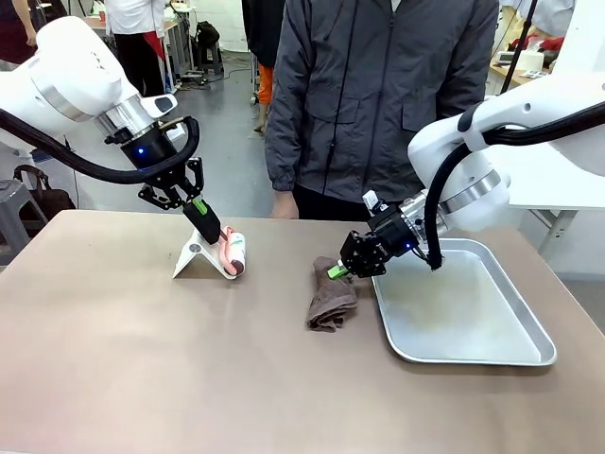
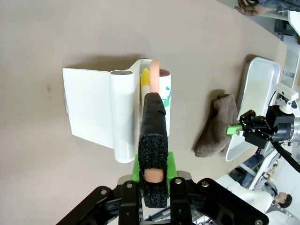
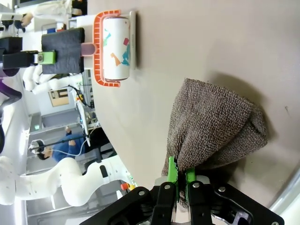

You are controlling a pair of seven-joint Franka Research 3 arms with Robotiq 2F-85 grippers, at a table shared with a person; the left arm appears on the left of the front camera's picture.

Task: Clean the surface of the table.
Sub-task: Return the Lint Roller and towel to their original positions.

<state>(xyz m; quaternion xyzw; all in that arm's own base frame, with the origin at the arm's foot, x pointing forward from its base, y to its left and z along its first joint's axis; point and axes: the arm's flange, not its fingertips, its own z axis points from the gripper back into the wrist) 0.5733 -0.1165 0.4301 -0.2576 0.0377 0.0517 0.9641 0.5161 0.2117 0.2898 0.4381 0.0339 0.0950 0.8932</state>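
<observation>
Tray [image 1: 529,331] beside cloth [image 1: 331,301] on table [image 1: 142,359].

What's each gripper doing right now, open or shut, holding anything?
Left gripper: shut on the lint roller handle, roller at its white stand.
Right gripper: shut on the brown cloth, pinching its edge beside the metal tray.

Matt table, shiny tray, rough cloth
I see the table [image 1: 142,359] smooth matt tan, metal tray [image 1: 529,355] glossy, brown towel [image 1: 331,301] coarse terry
</observation>
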